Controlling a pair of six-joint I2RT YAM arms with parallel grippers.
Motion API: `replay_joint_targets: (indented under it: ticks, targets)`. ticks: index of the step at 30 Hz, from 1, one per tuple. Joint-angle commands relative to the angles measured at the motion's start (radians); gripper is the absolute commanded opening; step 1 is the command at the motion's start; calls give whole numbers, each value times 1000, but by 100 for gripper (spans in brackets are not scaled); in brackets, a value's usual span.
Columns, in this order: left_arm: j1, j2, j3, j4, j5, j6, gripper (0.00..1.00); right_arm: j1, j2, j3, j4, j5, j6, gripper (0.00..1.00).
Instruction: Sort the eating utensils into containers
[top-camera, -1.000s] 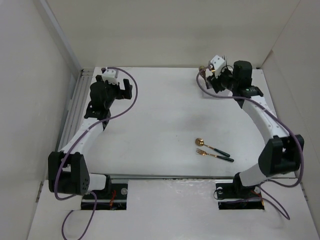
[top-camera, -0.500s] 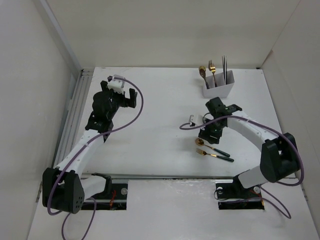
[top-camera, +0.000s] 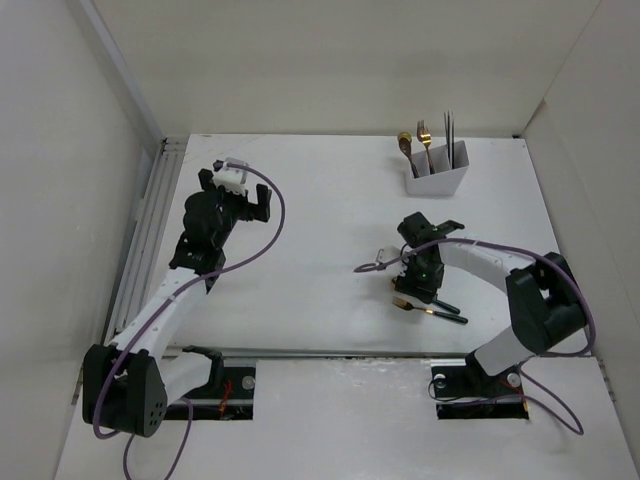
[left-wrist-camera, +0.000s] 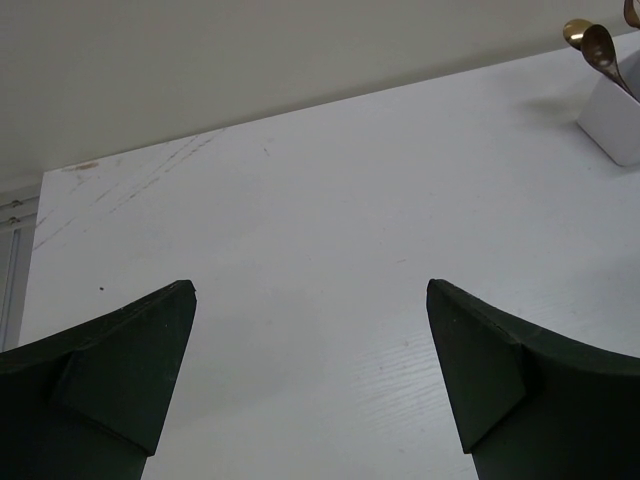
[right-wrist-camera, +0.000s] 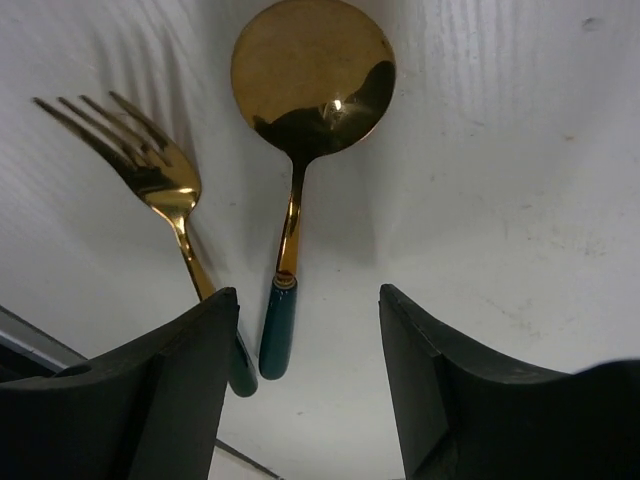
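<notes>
A gold spoon with a dark green handle (right-wrist-camera: 313, 65) and a gold fork with a dark green handle (right-wrist-camera: 152, 172) lie side by side on the white table. My right gripper (right-wrist-camera: 308, 300) is open, low over them, its jaws either side of the spoon's green handle and touching nothing. In the top view it (top-camera: 421, 283) covers the spoon; the fork (top-camera: 404, 303) shows beside it. The white holder (top-camera: 437, 181) stands at the back right with a gold spoon, a gold fork and chopsticks upright in it. My left gripper (top-camera: 236, 195) is open and empty at the back left.
The holder's corner (left-wrist-camera: 620, 125) and two spoon bowls (left-wrist-camera: 590, 40) show at the far right of the left wrist view. A metal rail (top-camera: 150, 230) runs along the table's left edge. Light walls close in the back and sides.
My right arm has swung from the holder at the back down to the spoon and fork near the front. My left arm has shifted slightly.
</notes>
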Motion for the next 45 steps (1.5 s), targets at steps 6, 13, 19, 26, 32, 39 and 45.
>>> replay_joint_targets:
  ticks: [6,13,19,26,32,39,45]
  targets:
    - [-3,-21,-11,65,-16,8,100,12,64,-20,111,119,90,64]
    - [-3,-2,-1,65,-16,8,100,12,133,-29,122,153,108,40]
    - [-3,-2,-1,65,-16,8,100,12,199,15,131,116,118,0]
    - [-3,31,18,37,-16,30,100,-18,115,115,189,151,139,0]
    - [7,64,52,25,-34,30,100,-55,-31,256,387,87,128,0]
    - [48,148,97,16,-24,30,100,-201,38,473,829,-140,364,0]
    - [83,248,180,16,-14,11,100,-293,318,673,1036,-201,526,0]
